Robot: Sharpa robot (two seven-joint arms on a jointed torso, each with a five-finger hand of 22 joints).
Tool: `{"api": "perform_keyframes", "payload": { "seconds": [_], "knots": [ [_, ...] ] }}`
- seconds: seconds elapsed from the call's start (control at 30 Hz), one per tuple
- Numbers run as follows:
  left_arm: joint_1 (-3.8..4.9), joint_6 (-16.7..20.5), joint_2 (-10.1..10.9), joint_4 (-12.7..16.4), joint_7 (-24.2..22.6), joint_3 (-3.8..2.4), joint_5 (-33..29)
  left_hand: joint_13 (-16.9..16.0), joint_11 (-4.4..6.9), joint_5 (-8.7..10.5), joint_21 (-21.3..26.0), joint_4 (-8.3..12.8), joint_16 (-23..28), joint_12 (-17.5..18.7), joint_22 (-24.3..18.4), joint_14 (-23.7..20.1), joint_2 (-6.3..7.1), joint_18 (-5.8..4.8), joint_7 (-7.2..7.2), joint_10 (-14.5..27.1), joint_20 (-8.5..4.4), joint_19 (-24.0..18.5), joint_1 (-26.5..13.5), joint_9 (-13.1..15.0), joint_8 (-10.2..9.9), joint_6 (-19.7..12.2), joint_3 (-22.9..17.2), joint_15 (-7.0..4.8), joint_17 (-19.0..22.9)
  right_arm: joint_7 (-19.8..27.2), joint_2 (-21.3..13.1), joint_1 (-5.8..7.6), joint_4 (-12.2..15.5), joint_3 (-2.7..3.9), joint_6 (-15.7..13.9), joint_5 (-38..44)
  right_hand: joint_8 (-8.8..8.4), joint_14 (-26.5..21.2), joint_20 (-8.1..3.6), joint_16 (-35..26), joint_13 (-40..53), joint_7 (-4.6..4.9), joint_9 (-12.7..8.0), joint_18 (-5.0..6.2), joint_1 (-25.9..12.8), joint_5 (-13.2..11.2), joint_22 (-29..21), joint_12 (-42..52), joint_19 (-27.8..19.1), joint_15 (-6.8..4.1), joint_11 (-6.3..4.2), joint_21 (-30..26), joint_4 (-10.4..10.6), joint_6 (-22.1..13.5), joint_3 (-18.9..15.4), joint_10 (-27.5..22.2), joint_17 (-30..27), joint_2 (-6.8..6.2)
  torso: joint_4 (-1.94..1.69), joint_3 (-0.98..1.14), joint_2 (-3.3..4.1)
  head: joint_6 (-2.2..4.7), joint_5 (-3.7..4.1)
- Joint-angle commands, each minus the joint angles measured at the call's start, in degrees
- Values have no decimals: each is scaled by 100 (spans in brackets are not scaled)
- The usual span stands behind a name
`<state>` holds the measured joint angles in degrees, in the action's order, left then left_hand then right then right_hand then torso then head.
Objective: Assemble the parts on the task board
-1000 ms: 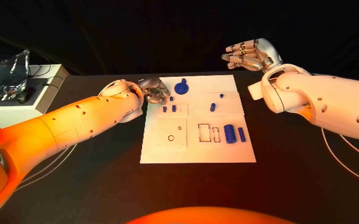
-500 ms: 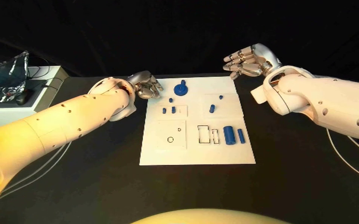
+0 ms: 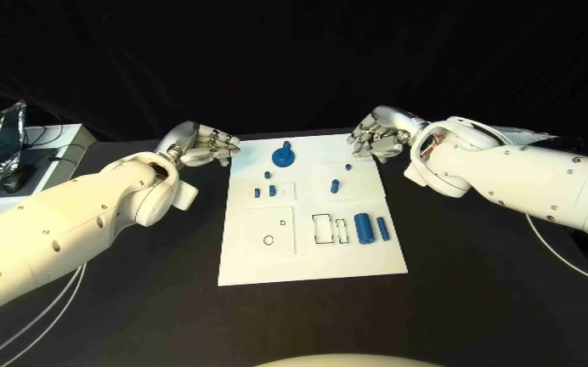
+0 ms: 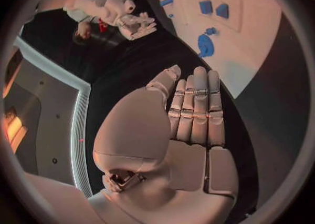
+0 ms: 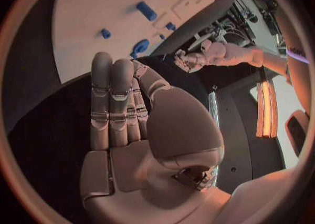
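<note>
The white task board lies in the middle of the black table. Blue parts rest on it: a round knob-like piece at the far edge, two small pegs, a short piece, and a thick cylinder beside a thin bar. My left hand hovers just off the board's far left corner, fingers straight and side by side, holding nothing. My right hand hangs at the far right corner, also flat and holding nothing. The knob shows ahead of the left fingers.
Outlined recesses mark the board's near half. A pale box with cables stands at the table's left edge. A thin cable trails over the table on the right.
My left hand has drawn back from beside the knob to off the board's left corner. My right hand has come down and in to the board's far right corner.
</note>
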<state>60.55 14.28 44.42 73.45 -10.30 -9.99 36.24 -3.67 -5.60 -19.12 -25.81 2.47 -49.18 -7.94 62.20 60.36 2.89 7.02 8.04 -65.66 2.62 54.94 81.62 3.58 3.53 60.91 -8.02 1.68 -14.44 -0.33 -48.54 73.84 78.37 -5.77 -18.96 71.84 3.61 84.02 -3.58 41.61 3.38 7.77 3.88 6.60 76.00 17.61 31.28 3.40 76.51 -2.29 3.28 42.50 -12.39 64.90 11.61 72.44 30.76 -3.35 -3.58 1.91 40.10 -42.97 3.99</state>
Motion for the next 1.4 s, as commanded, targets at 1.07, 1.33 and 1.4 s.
{"api": "perform_keyframes", "payload": {
  "seconds": [1.07,1.33,1.4],
  "knots": [
    [-349,-613,561,836,-818,-255,-2216,6,16,-29,506,-104,430,34,-304,159,-316,-152,9,-78,-54,306,284,7,16,26,853,11,-183,-872,572,-361,-386,-66,397,2117,-5,-200,145,1302,-2,30,5,298,40,-97,2130,-4,188,86,129,825,636,-55,378,-362,117,-399,-3,-7,2,-37,19],
    [-349,-609,558,831,-786,-256,-2216,7,14,-29,510,-98,438,35,-295,160,-321,-150,13,-77,-54,308,295,6,15,28,853,11,-186,-836,647,-379,-452,-73,412,2063,-5,-211,144,1345,-2,17,6,298,43,-161,2292,-3,218,86,132,726,649,-33,558,-405,76,-289,-9,-9,-1,-48,24],
    [-349,-605,557,831,-774,-256,-2216,7,14,-29,510,-98,438,35,-295,160,-321,-150,13,-77,-54,308,295,6,15,28,853,11,-186,-825,672,-385,-478,-74,418,2043,-6,-215,149,1357,-2,17,7,301,18,-299,2337,-1,226,90,134,711,671,-28,753,-414,71,-290,-13,-9,-1,-52,22]
  ]
}}
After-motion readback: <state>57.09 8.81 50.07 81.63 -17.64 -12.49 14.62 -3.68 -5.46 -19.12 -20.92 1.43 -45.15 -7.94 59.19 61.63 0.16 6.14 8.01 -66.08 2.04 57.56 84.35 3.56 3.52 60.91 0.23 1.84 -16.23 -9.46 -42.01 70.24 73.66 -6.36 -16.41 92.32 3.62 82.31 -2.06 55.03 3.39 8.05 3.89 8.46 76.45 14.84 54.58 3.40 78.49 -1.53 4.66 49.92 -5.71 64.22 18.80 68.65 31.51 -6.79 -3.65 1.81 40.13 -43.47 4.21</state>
